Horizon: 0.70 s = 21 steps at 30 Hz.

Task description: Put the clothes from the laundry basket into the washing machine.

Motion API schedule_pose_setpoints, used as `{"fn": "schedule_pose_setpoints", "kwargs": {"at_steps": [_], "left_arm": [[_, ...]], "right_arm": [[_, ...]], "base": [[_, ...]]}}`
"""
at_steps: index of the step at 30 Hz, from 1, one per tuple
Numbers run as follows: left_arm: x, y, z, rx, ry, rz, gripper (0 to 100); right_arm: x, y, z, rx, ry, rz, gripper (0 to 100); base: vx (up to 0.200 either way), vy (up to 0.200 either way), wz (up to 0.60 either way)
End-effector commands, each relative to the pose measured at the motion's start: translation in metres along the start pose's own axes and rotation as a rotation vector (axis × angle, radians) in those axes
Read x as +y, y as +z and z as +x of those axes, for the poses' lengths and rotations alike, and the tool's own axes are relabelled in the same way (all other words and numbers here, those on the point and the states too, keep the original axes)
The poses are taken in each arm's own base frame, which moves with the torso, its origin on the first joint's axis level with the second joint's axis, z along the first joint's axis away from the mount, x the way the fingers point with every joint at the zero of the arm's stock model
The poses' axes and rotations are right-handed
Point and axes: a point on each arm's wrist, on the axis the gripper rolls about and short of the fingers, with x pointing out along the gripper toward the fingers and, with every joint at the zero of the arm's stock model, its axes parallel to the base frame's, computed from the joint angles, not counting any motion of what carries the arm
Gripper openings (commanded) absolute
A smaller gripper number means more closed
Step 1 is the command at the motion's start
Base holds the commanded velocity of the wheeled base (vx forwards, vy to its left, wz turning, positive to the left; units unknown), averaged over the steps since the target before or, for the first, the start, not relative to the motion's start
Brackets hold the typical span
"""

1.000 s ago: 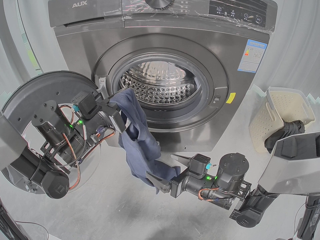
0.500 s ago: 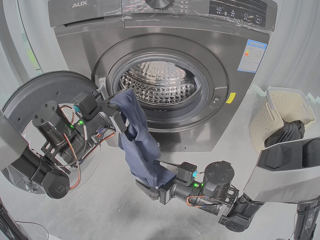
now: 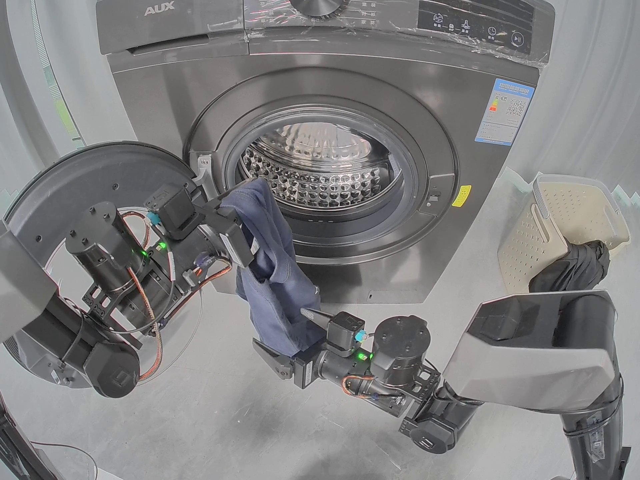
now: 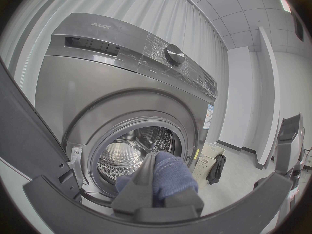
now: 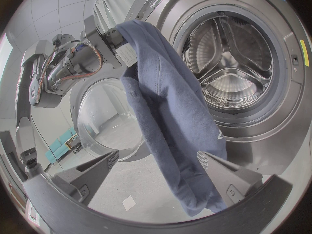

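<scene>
Down low and closest, the right gripper [image 3: 280,328] is being held with its fingers wide apart, one on each side of the loose bottom end of the blue cloth [image 3: 277,261]. Nothing is being squeezed there yet, though the cloth is being brushed by one finger. It is probably being placed there so that the dangling end can be caught and lifted, not left to drag on the floor. Higher up, the top of the cloth is being pinched tight by the left gripper [image 3: 230,205], so the cloth is being hung long and straight, just in front of the round opening. Behind it, the door [image 3: 100,168] of the washing machine [image 3: 373,68] is being left swung open, and the shiny drum [image 3: 320,161] is being shown bare. Farther off to the right, a dark cloth [image 3: 573,268] is being left draped over the edge of the laundry basket [image 3: 567,215].
</scene>
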Motion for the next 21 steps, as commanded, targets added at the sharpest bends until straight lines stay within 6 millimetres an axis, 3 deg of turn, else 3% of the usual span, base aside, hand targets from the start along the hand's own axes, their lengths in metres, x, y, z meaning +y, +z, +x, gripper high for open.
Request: {"fn": "schedule_pose_setpoints", "kwargs": {"at_steps": [1, 5, 6, 16, 21], "left_arm": [[0.000, 0.000, 0.000, -0.002, 0.000, 0.000, 0], [0.000, 0.000, 0.000, -0.002, 0.000, 0.000, 0], [0.000, 0.000, 0.000, -0.002, 0.000, 0.000, 0], [0.001, 0.000, 0.000, -0.001, 0.004, -0.008, 0], [0.005, 0.003, -0.001, -0.009, 0.016, -0.005, 0]], "right_arm": [[-0.004, -0.016, 0.009, 0.013, -0.003, 0.000, 100], [-0.004, -0.014, 0.017, -0.018, -0.002, 0.000, 100], [-0.004, -0.014, 0.018, -0.021, -0.003, 0.001, 0], [-0.002, -0.009, 0.016, -0.031, -0.006, 0.010, 0], [-0.001, 0.015, -0.004, -0.044, -0.080, 0.013, 0]], "base": [[0.000, 0.000, 0.00], [0.000, 0.000, 0.00], [0.000, 0.000, 0.00], [0.000, 0.000, 0.00], [0.000, 0.000, 0.00]]}}
